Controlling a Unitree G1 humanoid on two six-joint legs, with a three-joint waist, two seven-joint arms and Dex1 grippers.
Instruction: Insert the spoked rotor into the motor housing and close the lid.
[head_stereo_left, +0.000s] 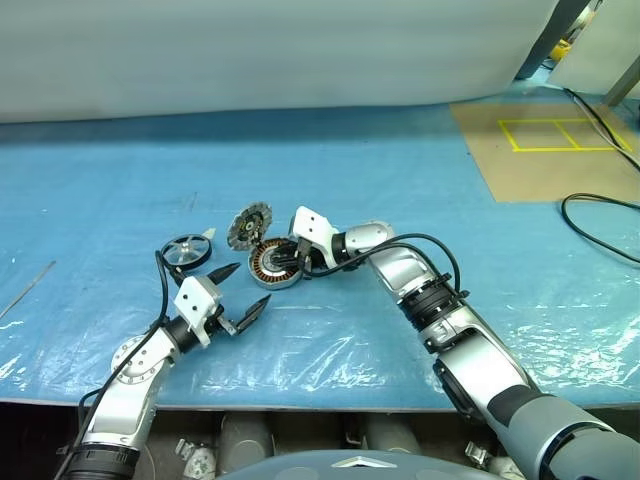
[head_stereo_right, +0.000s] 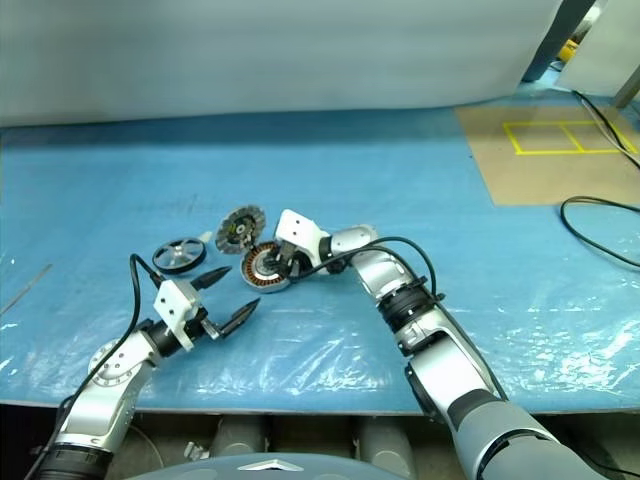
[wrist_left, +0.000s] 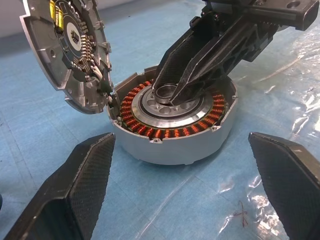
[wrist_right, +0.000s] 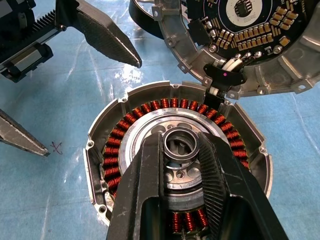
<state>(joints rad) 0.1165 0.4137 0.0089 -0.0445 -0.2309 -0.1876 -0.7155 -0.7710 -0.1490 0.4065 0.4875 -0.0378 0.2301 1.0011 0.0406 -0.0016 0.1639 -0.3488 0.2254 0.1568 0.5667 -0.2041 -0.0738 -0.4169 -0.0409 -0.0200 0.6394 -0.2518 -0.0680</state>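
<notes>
The motor housing (head_stereo_left: 270, 266), a silver puck with copper windings, lies on the blue table cover. Its lid (head_stereo_left: 249, 227) stands tilted on edge at the housing's far rim, circuit side showing, joined to it by short wires (wrist_right: 222, 80). The spoked rotor (head_stereo_left: 185, 250) lies flat to the left of both. My right gripper (wrist_right: 180, 145) reaches in from the right and is shut on a small metal ring at the housing's grey centre. My left gripper (head_stereo_left: 250, 285) hovers open just in front of the housing, its fingers (wrist_left: 75, 190) spread wide on either side with nothing between them.
A thin metal rod (head_stereo_left: 30, 285) lies at the far left. A tan board with yellow tape (head_stereo_left: 545, 150) and a black cable (head_stereo_left: 600, 225) lie at the right. A white sheet (head_stereo_left: 280, 50) hangs along the back. The table's front edge (head_stereo_left: 330, 405) runs close below the arms.
</notes>
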